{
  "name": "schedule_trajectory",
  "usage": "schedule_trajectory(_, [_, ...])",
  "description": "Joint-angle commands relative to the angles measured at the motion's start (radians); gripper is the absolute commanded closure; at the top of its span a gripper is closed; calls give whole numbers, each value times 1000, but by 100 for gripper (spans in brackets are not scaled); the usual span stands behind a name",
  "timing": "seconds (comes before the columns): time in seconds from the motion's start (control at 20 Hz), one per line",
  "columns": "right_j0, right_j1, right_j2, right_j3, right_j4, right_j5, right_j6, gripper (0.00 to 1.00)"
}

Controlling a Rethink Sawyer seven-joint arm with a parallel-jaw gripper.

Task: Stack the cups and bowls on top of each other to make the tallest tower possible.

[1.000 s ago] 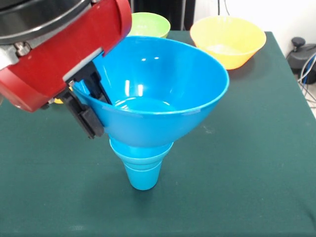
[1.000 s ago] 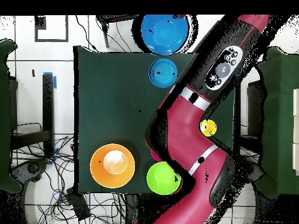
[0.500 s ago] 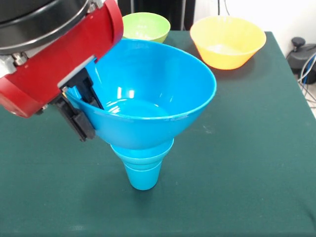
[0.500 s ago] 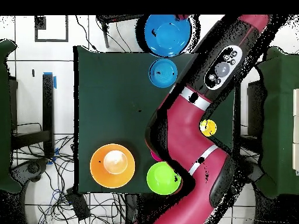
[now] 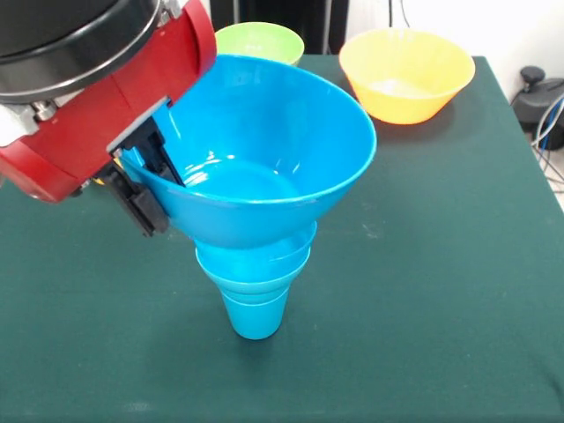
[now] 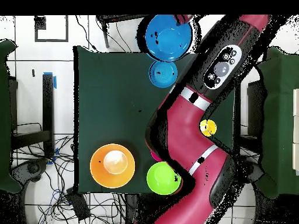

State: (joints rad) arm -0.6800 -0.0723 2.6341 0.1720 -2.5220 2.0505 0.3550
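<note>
In the gripper, a glossy flared blue bowl (image 5: 264,167), tilted.

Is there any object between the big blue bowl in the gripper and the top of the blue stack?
Nothing visible. The big blue bowl, held by the gripper, hangs tilted off to the near side of the blue stack, with no object between them.

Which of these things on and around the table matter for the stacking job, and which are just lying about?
Part of the job: large blue bowl, held tilted beside the stack; small blue bowl; blue cup; green bowl; yellow-orange bowl; yellow cup.
Lying about: floor cables; black gear beside the table.
</note>
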Motion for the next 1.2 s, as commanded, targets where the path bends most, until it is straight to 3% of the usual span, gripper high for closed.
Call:
schedule_trajectory(0.05, [-15, -1, -80, -90, -97, 151, -305, 100])
schedule_trajectory(0.4, [-18, 6, -89, -87, -95, 210, -307, 100])
schedule_trajectory(1.2, [-10, 27, -51, -104, -82, 211, -297, 100])
